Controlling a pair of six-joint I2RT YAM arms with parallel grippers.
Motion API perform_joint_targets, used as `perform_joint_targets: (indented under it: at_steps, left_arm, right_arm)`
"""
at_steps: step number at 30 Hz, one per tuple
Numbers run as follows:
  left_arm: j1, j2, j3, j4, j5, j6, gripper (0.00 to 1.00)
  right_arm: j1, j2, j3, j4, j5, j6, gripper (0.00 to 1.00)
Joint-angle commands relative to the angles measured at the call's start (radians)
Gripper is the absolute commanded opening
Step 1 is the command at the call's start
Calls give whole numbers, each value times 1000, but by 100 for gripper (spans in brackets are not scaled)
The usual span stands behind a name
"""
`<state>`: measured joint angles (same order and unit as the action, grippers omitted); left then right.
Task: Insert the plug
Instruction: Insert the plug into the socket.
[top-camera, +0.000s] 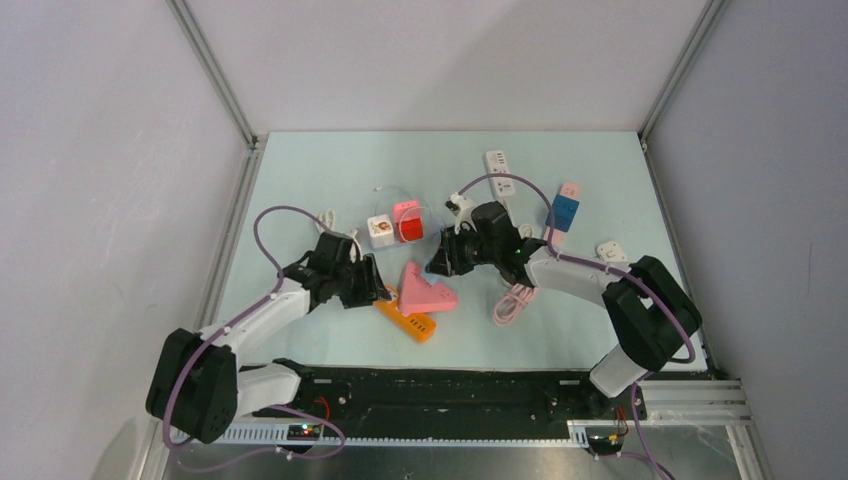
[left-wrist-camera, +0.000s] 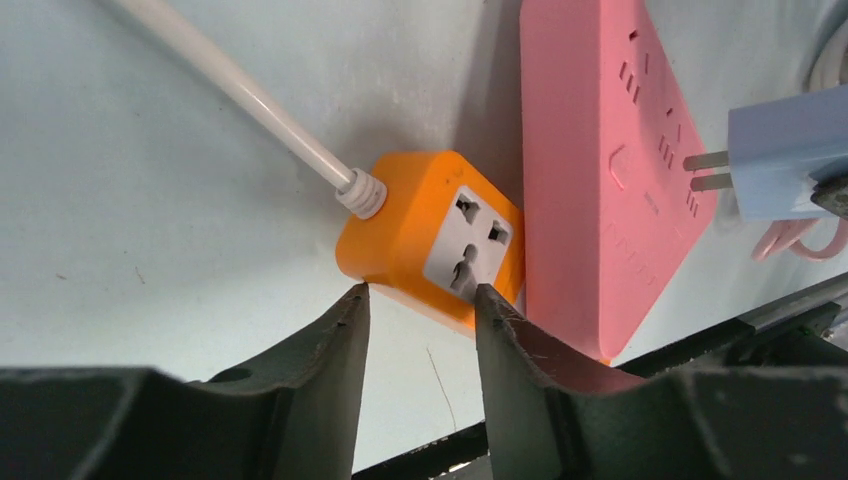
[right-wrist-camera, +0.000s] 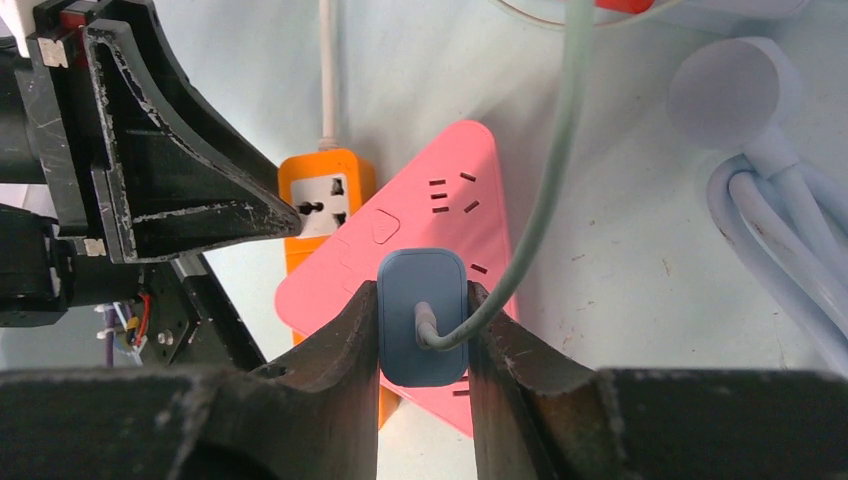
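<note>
- Left claw (left-wrist-camera: 420, 292): fingers partly apart, tips touching the end of the orange socket block (left-wrist-camera: 400, 225) on the desk (left-wrist-camera: 150, 200), no clear clamp.
- Pink power strip (right-wrist-camera: 445, 225) lies against that block, slots up.
- Right claw (right-wrist-camera: 422, 300), the farther one, is clamped on the blue plug (right-wrist-camera: 422, 340), whose prongs point straight at the strip's slots.

The top view looks down from above and behind the arm bases, taking in the whole bench (top-camera: 300, 170). Each wrist view sits close behind its own end effector — the left end effector (left-wrist-camera: 420, 290) facing rightward, the right end effector (right-wrist-camera: 422, 290) leftward. All three share the pink power strip (top-camera: 428, 292) and orange socket block (top-camera: 415, 326); both wrist views catch the blue plug (right-wrist-camera: 422, 340).
</note>
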<state>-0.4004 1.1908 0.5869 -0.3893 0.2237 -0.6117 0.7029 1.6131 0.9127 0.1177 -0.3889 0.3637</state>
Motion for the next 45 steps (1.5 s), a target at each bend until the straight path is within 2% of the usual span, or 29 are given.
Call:
perform_joint_targets:
  at_steps: [1, 7, 11, 17, 21, 33, 42, 45]
  left_arm:
    - [8, 10, -38, 42, -42, 4, 42]
    - [7, 52, -65, 43, -37, -20, 31]
    - [7, 69, -57, 43, -28, -13, 27]
    - [8, 73, -44, 43, -20, -13, 25]
    - [7, 79, -39, 43, -7, -17, 25]
    - [7, 66, 5, 42, 54, -33, 27]
    - [7, 38, 22, 43, 73, -38, 39]
    - [8, 37, 19, 43, 79, -39, 40]
  right_arm:
    - [13, 31, 33, 28, 20, -55, 0]
    - [40, 40, 42, -11, 48, -75, 0]
    - [57, 42, 48, -23, 56, -81, 0]
    - [90, 42, 53, -67, 119, -96, 0]
    - [129, 47, 66, -111, 223, -131, 0]
    - [180, 122, 65, -152, 320, -102, 0]
    - [183, 93, -72, 29, 313, 52, 0]
    - [182, 70, -117, 87, 336, 92, 0]
